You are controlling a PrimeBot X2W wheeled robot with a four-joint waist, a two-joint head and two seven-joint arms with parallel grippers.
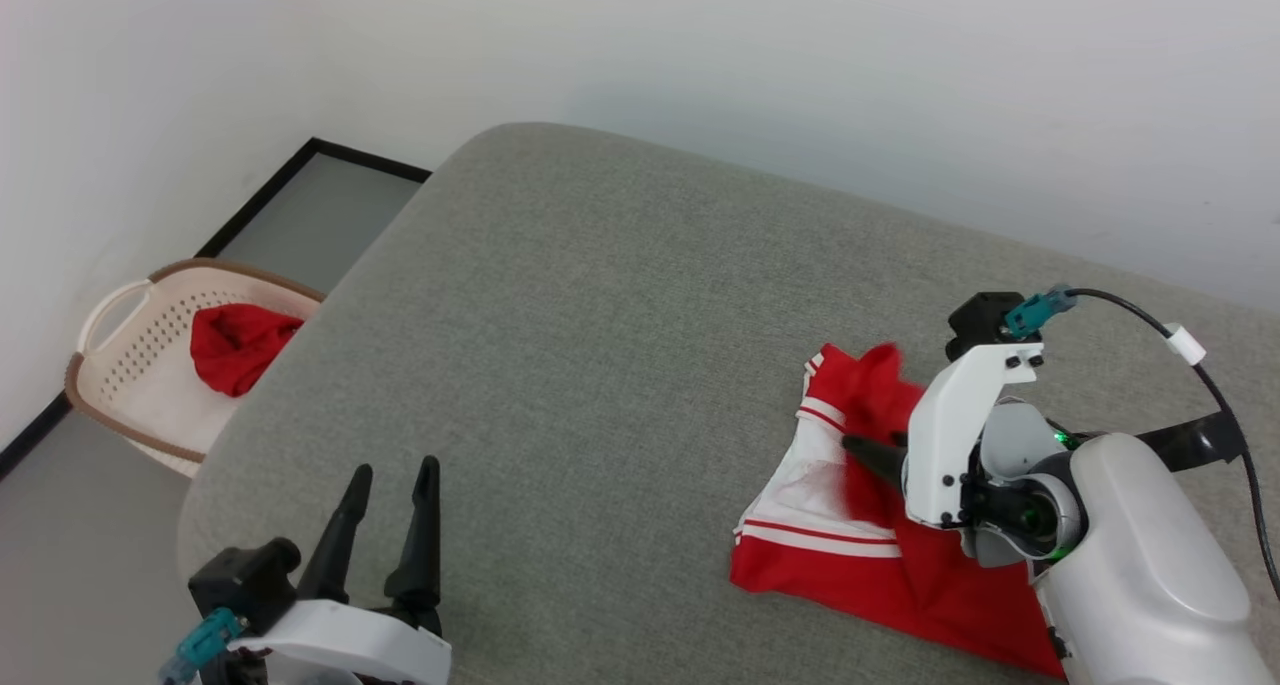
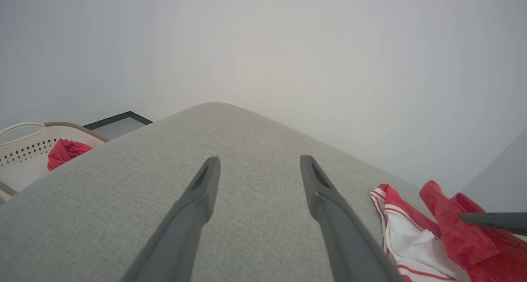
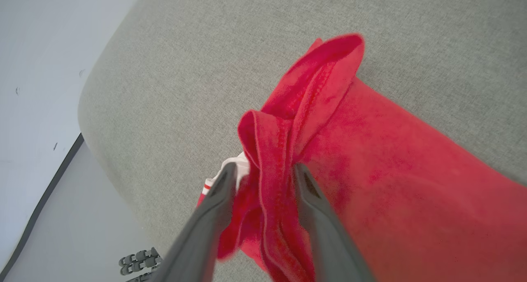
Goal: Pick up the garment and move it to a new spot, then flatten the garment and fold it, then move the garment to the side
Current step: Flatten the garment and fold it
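The garment (image 1: 822, 561), a red T-shirt with white sleeve ends and striped trim, lies rumpled on the right part of the grey cushioned surface (image 1: 600, 315). My right gripper (image 1: 862, 451) is opening around a bunched red fold of it, and that fold stands up from the surface. In the right wrist view the fold (image 3: 288, 121) sits between the right gripper's parted fingers and rises past the tips. My left gripper (image 1: 395, 473) is open near the front left edge with nothing in it. The left wrist view shows the left gripper (image 2: 257, 161) over bare cushion, the garment (image 2: 416, 243) to its right.
A cream laundry basket (image 1: 120, 375) holding another red cloth (image 1: 238, 345) stands on the floor beyond the surface's left edge. A white wall runs behind. A black cable (image 1: 1215, 395) loops off my right wrist.
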